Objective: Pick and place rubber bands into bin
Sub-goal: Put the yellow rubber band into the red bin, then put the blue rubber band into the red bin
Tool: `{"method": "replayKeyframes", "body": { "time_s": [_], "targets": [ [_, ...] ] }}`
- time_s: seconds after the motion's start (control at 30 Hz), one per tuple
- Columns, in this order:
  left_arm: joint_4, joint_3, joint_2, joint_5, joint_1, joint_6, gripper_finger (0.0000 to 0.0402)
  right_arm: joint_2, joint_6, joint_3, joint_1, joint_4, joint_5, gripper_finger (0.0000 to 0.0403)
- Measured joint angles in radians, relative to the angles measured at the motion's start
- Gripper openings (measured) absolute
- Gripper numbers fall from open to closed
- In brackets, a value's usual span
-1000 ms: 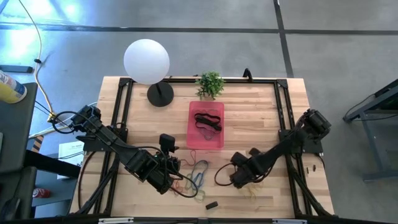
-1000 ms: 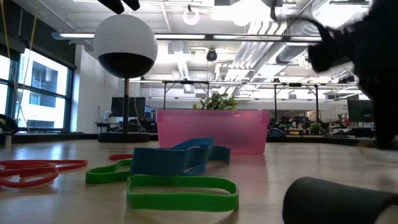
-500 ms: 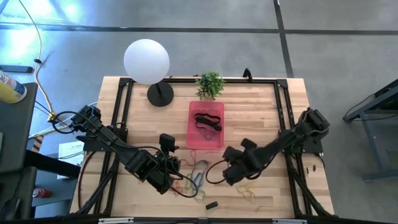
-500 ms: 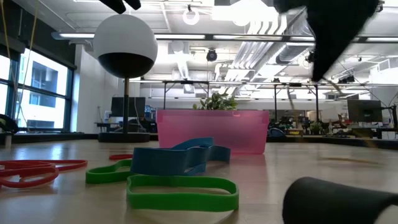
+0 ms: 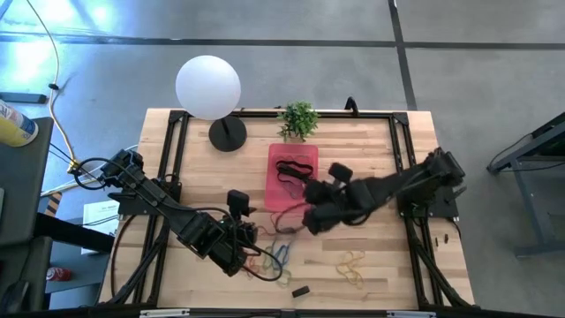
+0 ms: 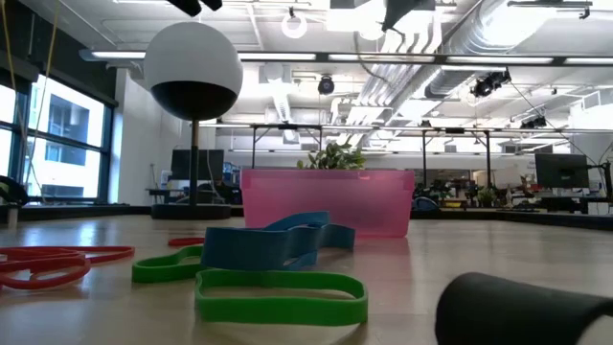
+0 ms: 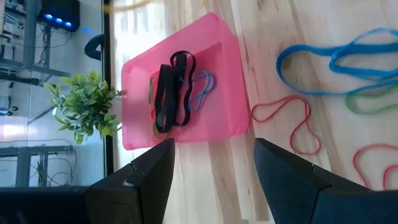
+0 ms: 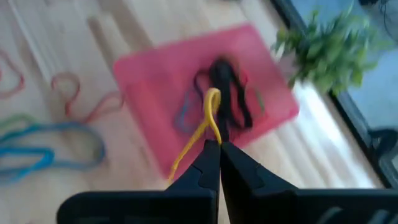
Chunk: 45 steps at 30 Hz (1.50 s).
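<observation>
Two arms show in the high view. The right gripper (image 5: 311, 218) hangs over the near right corner of the bin (image 5: 275, 201); it should carry further over the bin's middle before letting go, so the loop falls clear of the rim. The left gripper (image 5: 249, 245) waits near the bin's near left corner, among loose rubber bands (image 5: 281, 251).

Low view: the right gripper's fingers just show at the top edge; bands lie on the table short of the bin.

Left wrist view: fingers part open, holding nothing, bin ahead.

Right wrist view: jaws pinched tight on a yellow band (image 8: 208, 121), which dangles from the tips above the bin.
</observation>
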Motion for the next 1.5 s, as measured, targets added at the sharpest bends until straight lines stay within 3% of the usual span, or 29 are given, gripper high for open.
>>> {"method": "replayKeyframes", "body": {
  "time_s": [0.17, 0.43, 0.63, 0.87, 1.0, 1.3, 1.5],
  "targets": [
    [0.047, 0.0, 0.0, -0.005, 0.0, -0.002, 0.0209, -0.001, -0.186, -0.021, -0.115, 0.141, -0.023, 0.0],
    [0.056, 0.0, 0.0, 0.016, -0.001, -0.035, 0.0209, -0.001, -0.374, -0.257, -0.341, 0.396, -0.216, 0.0],
    [0.057, 0.0, 0.0, 0.025, -0.001, -0.054, 0.0209, 0.0, -0.395, -0.421, -0.479, 0.617, -0.402, 0.0],
    [0.056, 0.0, 0.0, 0.024, -0.001, -0.056, 0.0209, 0.0, -0.371, -0.495, -0.542, 0.703, -0.559, 0.0005],
    [0.056, 0.0, 0.0, 0.003, 0.0, -0.057, 0.0209, 0.0, -0.395, -0.494, -0.544, 0.724, -0.619, 0.0047],
    [0.055, 0.0, 0.0, -0.039, 0.0, -0.057, 0.0209, -0.009, -0.404, -0.494, -0.54, 0.676, -0.708, 0.0195],
    [0.05, 0.0, 0.0, -0.039, 0.0, -0.057, 0.0209, -0.069, -0.473, -0.494, -0.481, 0.603, -0.718, 0.0241]
  ]
}}
